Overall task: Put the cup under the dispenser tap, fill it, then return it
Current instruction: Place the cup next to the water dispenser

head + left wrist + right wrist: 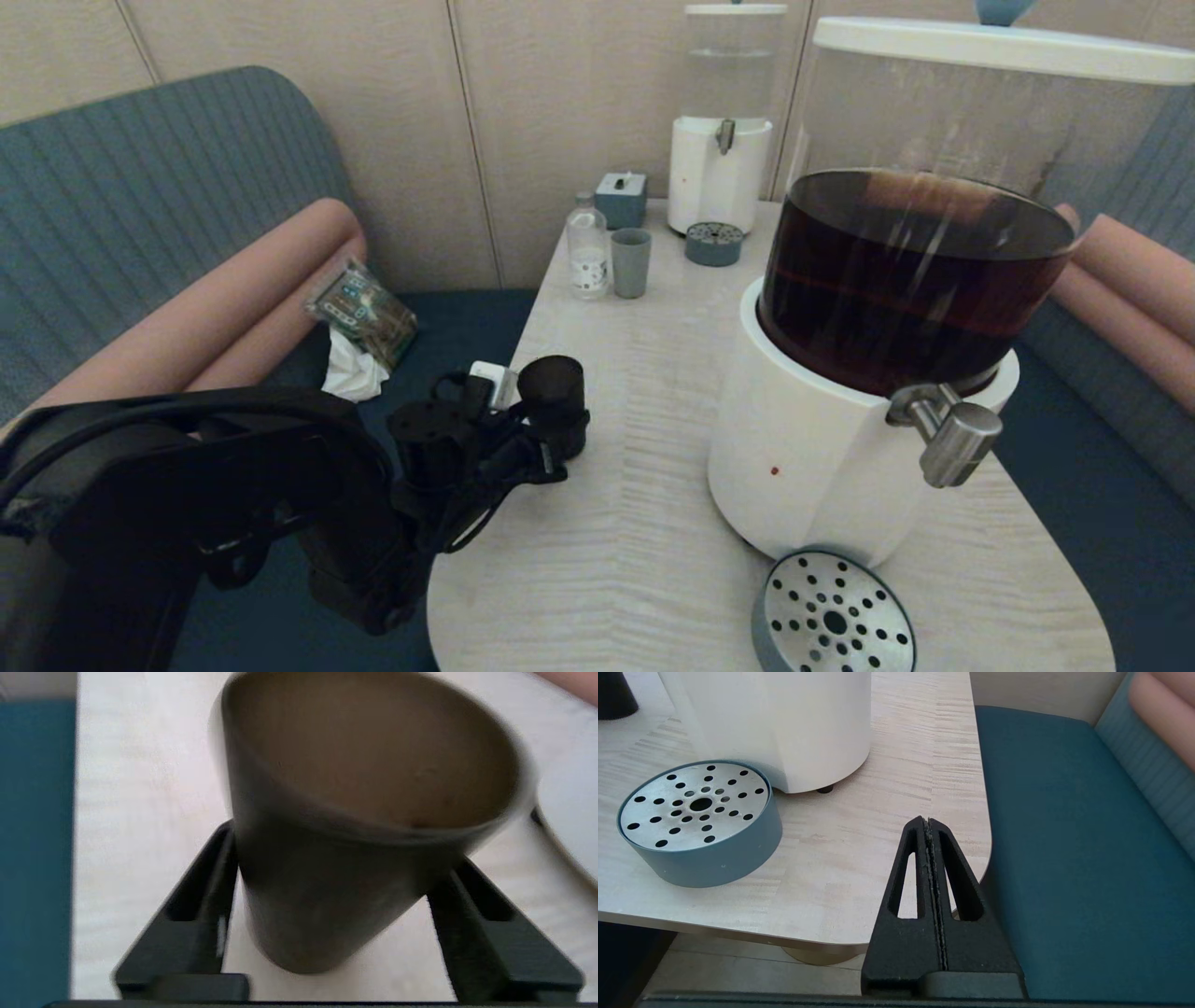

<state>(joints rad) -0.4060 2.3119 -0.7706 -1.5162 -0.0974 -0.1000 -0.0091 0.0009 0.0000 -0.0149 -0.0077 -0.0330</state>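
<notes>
Left wrist view: cup (336, 858) clamped in left gripper (336, 933) near the surface's (635, 523) left edge, tilted, probably for carrying to the tap (952, 434). Right gripper (931, 835) pressed together, parked off the right edge.

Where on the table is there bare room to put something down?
Bare: the middle strip between the black cup in the left gripper and the big dispenser. Crowded: the far end, around the bottle and grey cup.

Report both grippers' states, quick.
Left gripper: shut on the matte black tapered cup, near the pale wooden table's left edge.
Right gripper: shut, empty, parked off the table's near right corner.
</notes>
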